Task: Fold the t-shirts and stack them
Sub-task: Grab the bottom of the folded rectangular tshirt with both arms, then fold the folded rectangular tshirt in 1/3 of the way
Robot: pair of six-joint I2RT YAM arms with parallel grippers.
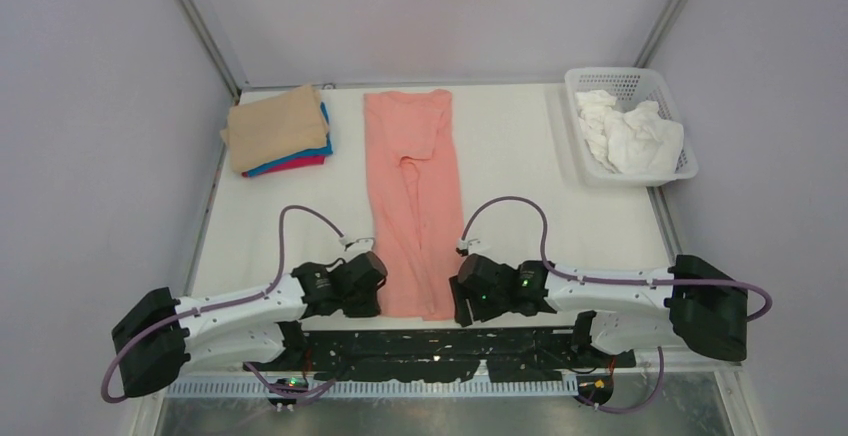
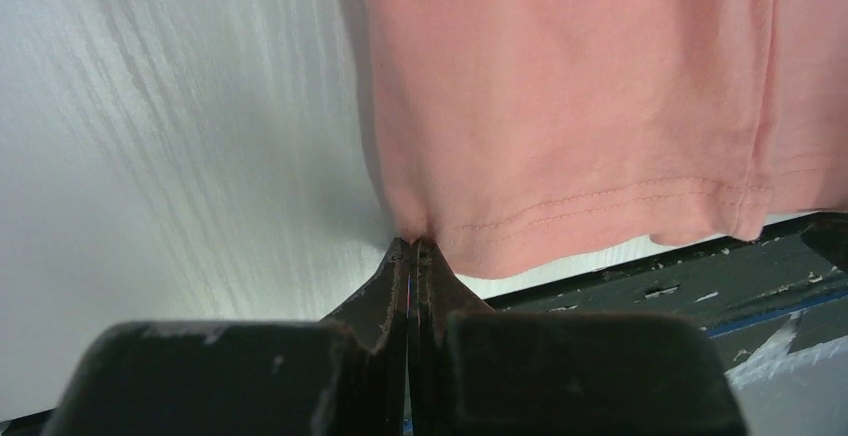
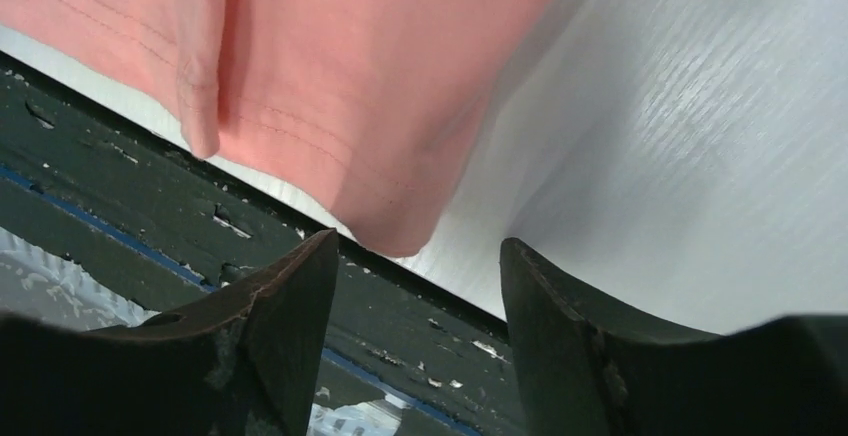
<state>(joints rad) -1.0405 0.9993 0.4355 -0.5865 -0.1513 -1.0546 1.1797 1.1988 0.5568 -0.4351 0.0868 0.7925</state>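
A salmon-pink t-shirt point(image 1: 412, 186) lies folded into a long narrow strip down the middle of the white table. Its hem reaches the near edge. My left gripper point(image 1: 380, 284) sits at the hem's left corner. In the left wrist view its jaws point(image 2: 412, 246) are shut, pinching the bunched corner of the pink fabric point(image 2: 580, 106). My right gripper point(image 1: 460, 296) is at the hem's right corner. In the right wrist view it stands open point(image 3: 418, 246), with the pink corner point(image 3: 350, 56) just ahead of the gap and untouched. Folded t-shirts point(image 1: 278, 134) are stacked at the back left: tan on top, blue and magenta under it.
A white lattice basket point(image 1: 640, 81) with crumpled white cloth point(image 1: 630, 134) stands at the back right. The black mounting plate point(image 1: 440, 341) runs along the table's near edge, right below the pink hem. Grey walls close in the table's sides and back.
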